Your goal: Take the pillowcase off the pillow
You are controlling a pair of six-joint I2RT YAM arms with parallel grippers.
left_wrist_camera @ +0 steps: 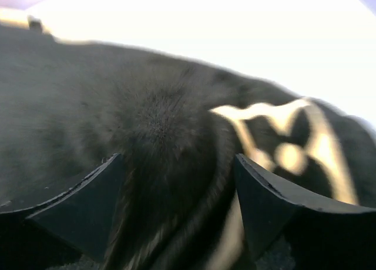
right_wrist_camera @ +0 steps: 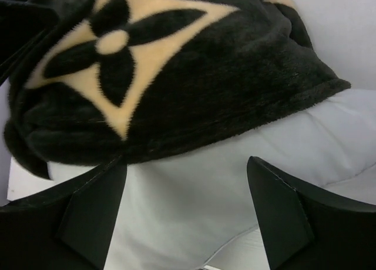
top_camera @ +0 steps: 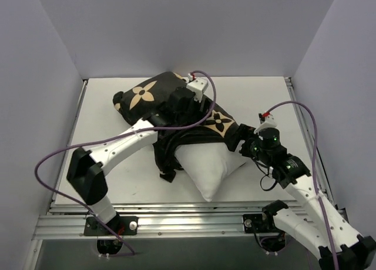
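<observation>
The white pillow (top_camera: 205, 167) lies half out of the black pillowcase (top_camera: 141, 96) on the tabletop (top_camera: 258, 99). Both claws are spread wide — left claw (left_wrist_camera: 177, 158) over fuzzy cloth, right claw (right_wrist_camera: 187, 163) at the bare pillow. Best pinch cloth only, pin the pillow, then pull the cloth back — pale walls (top_camera: 176, 29) stand close

A: Enclosure, top view?
B: Three plain pale walls with a lavender cast: back wall (top_camera: 188, 29), left wall (top_camera: 35, 105), right wall (top_camera: 343, 76).
A: Work surface?
B: White tabletop (top_camera: 264, 99). Slotted aluminium rails (top_camera: 188, 223) run along its near edge.
A: Light?
B: Even, soft, brightest on the tabletop.
</observation>
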